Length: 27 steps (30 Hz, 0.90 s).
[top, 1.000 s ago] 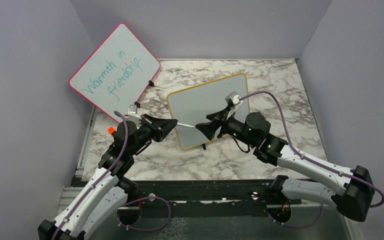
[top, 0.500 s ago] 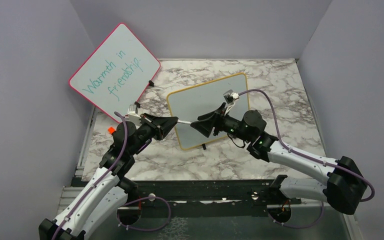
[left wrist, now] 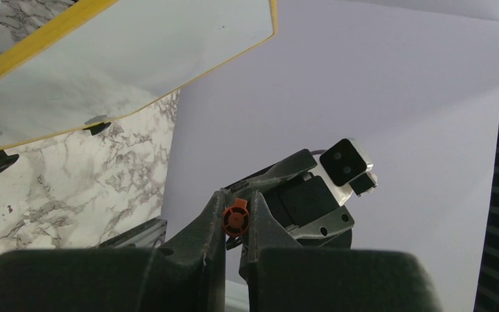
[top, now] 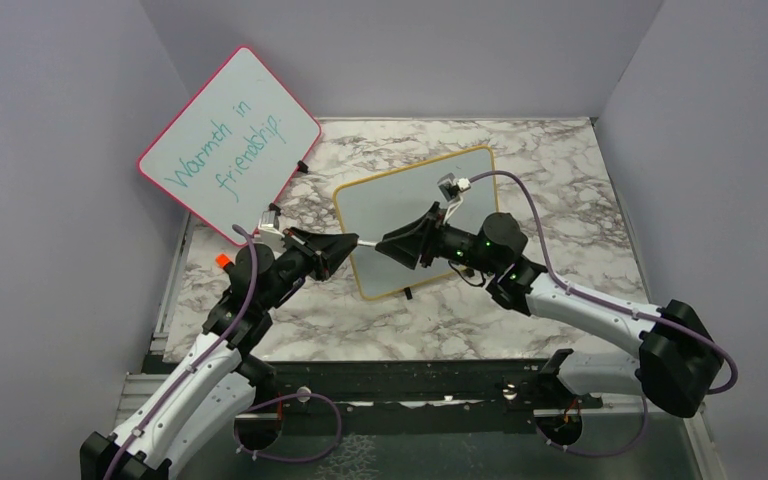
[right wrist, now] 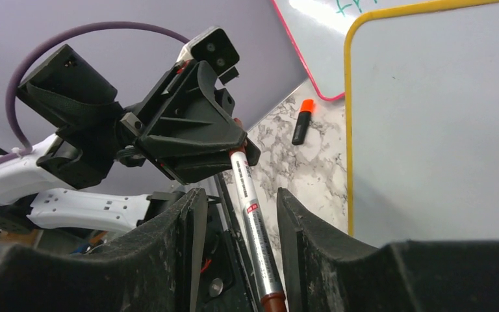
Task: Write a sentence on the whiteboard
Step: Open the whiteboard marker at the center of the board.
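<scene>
Top external | whiteboard (top: pixel 392 205) beneath right claw (top: pixel 386 246) | marker (top: pixel 366 243) seemingly unclamped

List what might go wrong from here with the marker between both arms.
1. The right pincer straddles the marker, not yet clamped. The marker sits nearer one finger, so closing may skew it in the left pincer.
2. Both pincers are almost nose to nose and may bump.
3. A dropped marker would strike the whiteboard.

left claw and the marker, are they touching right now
Touching. The left wrist view shows the left claw shut on the marker, its orange end pinched with no gap either side.
</scene>
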Motion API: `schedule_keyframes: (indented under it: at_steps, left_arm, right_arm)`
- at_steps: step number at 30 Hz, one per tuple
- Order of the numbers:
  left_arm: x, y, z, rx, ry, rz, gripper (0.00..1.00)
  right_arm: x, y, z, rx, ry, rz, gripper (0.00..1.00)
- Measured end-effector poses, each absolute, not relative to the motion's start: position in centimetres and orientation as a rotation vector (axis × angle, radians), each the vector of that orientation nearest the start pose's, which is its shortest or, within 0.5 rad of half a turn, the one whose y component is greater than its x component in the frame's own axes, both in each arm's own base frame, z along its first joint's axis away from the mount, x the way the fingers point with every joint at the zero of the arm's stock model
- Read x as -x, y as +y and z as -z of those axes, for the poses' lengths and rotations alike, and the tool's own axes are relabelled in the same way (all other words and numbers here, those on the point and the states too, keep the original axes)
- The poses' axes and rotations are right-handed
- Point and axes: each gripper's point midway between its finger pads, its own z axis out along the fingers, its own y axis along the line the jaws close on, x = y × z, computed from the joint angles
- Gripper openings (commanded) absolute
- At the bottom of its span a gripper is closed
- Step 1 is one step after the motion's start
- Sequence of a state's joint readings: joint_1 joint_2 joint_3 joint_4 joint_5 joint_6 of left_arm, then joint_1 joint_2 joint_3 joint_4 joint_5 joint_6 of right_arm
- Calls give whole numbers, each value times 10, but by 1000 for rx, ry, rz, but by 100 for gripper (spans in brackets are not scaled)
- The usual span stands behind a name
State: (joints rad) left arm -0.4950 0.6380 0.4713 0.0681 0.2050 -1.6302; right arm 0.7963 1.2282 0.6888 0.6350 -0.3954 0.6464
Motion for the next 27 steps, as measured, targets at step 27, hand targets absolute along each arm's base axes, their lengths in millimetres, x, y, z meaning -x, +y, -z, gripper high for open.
schedule_keyframes:
  at_steps: [27]
  left_arm:
    - [-223, -208, -269, 911, 1777, 1692, 0]
  right_arm:
    - [-216, 353, -270, 533, 1654, -1405, 33]
